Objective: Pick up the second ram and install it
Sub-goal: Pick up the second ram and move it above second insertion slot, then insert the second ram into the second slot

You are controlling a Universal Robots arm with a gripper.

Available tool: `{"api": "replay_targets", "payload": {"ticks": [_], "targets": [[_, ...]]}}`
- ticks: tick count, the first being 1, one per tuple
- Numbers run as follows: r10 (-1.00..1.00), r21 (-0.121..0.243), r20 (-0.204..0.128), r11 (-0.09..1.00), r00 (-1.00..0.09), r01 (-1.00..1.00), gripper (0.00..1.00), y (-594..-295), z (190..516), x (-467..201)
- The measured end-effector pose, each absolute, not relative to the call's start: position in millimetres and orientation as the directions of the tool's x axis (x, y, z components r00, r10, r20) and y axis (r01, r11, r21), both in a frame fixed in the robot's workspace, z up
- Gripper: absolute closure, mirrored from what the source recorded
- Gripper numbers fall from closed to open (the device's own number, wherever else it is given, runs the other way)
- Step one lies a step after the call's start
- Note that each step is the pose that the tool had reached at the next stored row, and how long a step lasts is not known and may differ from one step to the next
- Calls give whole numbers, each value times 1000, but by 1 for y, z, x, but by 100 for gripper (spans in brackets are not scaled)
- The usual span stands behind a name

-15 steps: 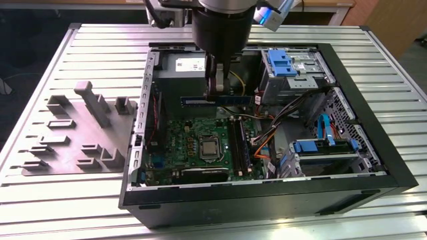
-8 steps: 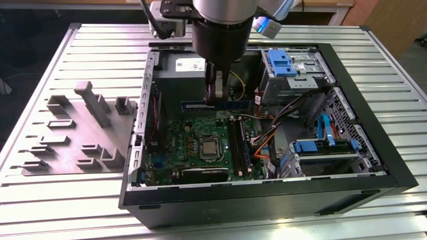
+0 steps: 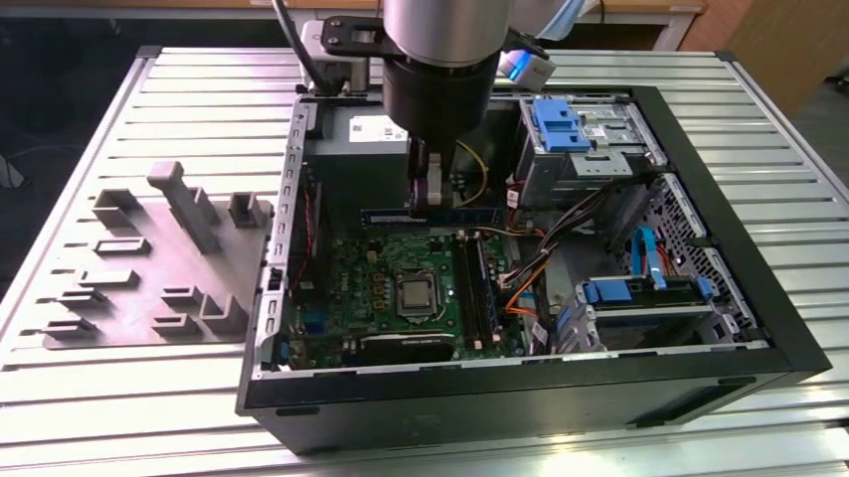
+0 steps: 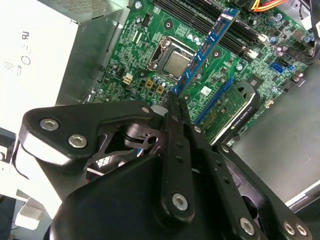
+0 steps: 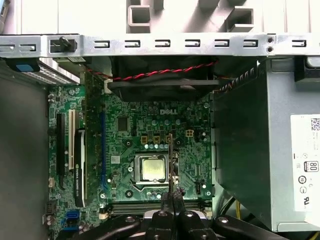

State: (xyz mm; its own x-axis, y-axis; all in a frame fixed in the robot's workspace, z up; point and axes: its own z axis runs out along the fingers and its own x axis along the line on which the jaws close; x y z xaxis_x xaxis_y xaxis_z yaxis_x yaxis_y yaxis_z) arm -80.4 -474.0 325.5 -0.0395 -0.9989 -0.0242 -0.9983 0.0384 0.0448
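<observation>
1 second ram, a long, flat, blue memory stick with black chips, is pinched between the fingers of my black gripper, above the green motherboard. Its long axis lies crosswise to the long black slots just beyond it.

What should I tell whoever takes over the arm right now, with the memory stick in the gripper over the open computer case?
Gripper: shut on the second ram.
Where: the stick hangs in the air above the motherboard, inside the open case, touching nothing else.
Done: the pick-up; the stick is off its holder and over the board.
Left: seating. The stick is not in the black memory slots, and it is turned crosswise to them.
</observation>
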Motion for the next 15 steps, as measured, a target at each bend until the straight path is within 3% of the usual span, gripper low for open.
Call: {"api": "replay_targets", "payload": {"ticks": [15], "targets": [[-998, 45, -24, 62, -63, -997, 89, -474, 325, -80]]}}
